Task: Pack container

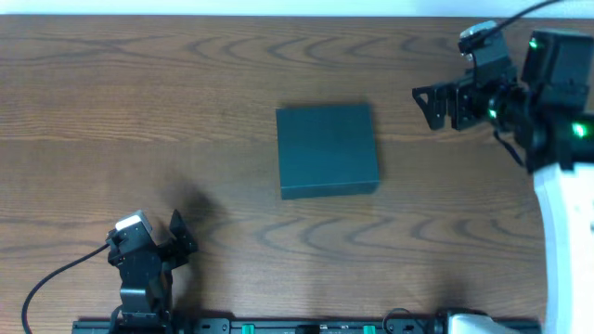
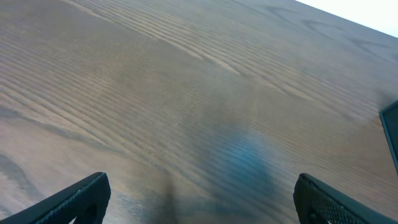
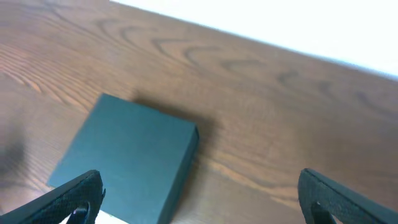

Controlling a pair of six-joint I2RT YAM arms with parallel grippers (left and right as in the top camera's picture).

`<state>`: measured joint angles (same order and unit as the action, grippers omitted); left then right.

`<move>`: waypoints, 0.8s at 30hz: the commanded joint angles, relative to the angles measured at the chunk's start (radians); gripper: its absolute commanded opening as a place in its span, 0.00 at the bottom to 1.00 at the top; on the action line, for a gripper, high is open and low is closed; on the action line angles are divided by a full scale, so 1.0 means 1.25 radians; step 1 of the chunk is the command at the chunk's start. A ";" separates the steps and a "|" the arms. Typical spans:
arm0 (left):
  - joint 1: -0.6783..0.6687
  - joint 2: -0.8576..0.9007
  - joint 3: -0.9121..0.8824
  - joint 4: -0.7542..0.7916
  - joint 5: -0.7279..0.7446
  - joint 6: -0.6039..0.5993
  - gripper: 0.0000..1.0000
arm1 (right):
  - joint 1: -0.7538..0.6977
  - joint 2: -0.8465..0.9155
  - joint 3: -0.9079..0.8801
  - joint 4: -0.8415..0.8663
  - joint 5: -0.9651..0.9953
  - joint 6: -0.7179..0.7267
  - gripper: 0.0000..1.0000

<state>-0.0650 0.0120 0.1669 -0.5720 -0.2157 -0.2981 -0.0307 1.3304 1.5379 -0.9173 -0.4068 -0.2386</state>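
Observation:
The container (image 1: 327, 148) is a dark teal-grey square box lying closed in the middle of the wooden table. It also shows in the right wrist view (image 3: 127, 158), and its edge shows at the right border of the left wrist view (image 2: 392, 124). My left gripper (image 1: 178, 239) is open and empty near the front left, well apart from the box; its fingers frame bare wood in its wrist view (image 2: 199, 202). My right gripper (image 1: 432, 102) is open and empty at the back right, to the right of the box, fingers wide in its wrist view (image 3: 199, 196).
The wooden table (image 1: 186, 111) runs to a white far edge (image 1: 278, 7). The right arm's black and white body (image 1: 557, 121) fills the right side. A black cable (image 1: 56, 278) trails from the left arm at the front.

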 commanded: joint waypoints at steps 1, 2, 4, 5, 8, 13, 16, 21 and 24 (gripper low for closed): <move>0.005 -0.006 -0.012 0.003 0.000 0.011 0.95 | 0.029 -0.125 -0.006 0.000 -0.007 -0.002 0.99; 0.005 -0.006 -0.012 0.003 0.000 0.011 0.95 | 0.042 -0.157 -0.014 0.000 -0.007 -0.002 0.99; 0.005 -0.006 -0.012 0.003 0.000 0.011 0.95 | 0.070 -0.229 -0.047 0.001 0.032 -0.024 0.99; 0.005 -0.006 -0.012 0.003 0.000 0.011 0.95 | 0.080 -0.262 -0.070 0.001 0.065 -0.032 0.99; 0.005 -0.006 -0.012 0.003 0.000 0.011 0.95 | 0.096 -0.372 -0.171 0.003 0.084 -0.033 0.99; 0.005 -0.006 -0.012 0.003 0.000 0.011 0.95 | 0.096 -0.561 -0.455 0.067 0.113 -0.043 0.99; 0.005 -0.006 -0.012 0.003 0.000 0.011 0.95 | 0.096 -0.652 -0.637 0.140 0.113 -0.033 0.99; 0.005 -0.006 -0.012 0.003 0.000 0.011 0.95 | 0.096 -0.762 -0.861 0.320 0.146 0.063 0.99; 0.005 -0.006 -0.012 0.003 0.000 0.011 0.95 | 0.096 -0.836 -0.982 0.404 0.168 0.122 1.00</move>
<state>-0.0650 0.0101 0.1665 -0.5716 -0.2123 -0.2913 0.0826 0.3466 0.3939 -0.4488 -0.2363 -0.1795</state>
